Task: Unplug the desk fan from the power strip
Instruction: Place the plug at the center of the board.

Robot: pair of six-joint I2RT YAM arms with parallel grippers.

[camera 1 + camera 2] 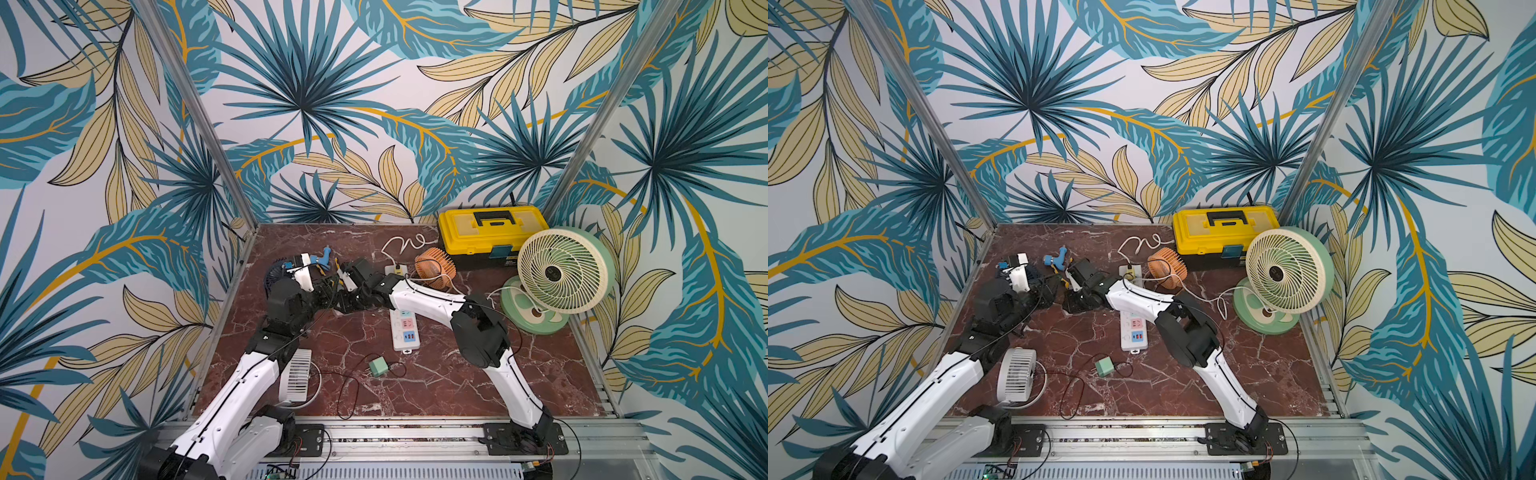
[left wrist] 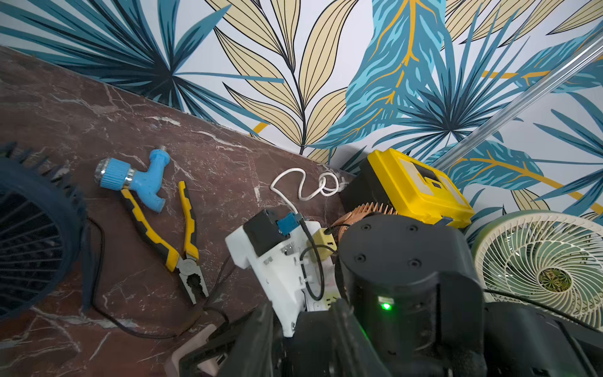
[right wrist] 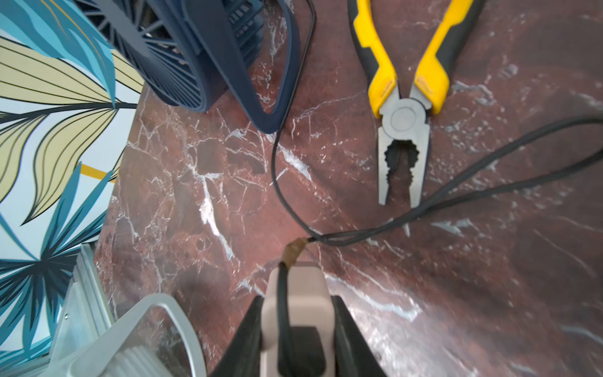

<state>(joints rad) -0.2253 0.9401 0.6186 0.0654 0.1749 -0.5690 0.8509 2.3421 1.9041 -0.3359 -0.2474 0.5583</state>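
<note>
Smooth plastic power strip (image 1: 405,330), glossy marbled tabletop (image 1: 436,374).

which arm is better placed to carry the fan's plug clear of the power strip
Right. The right gripper is shut on the beige plug, whose black cord runs to the navy fan. What the left gripper grips, if anything, is unclear.

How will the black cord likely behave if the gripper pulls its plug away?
The cord looks floppy: it lies in loose curves, so it would probably trail limply. It passes beside the pliers' tips, so it might snag them. Thin, so probably light.
</note>
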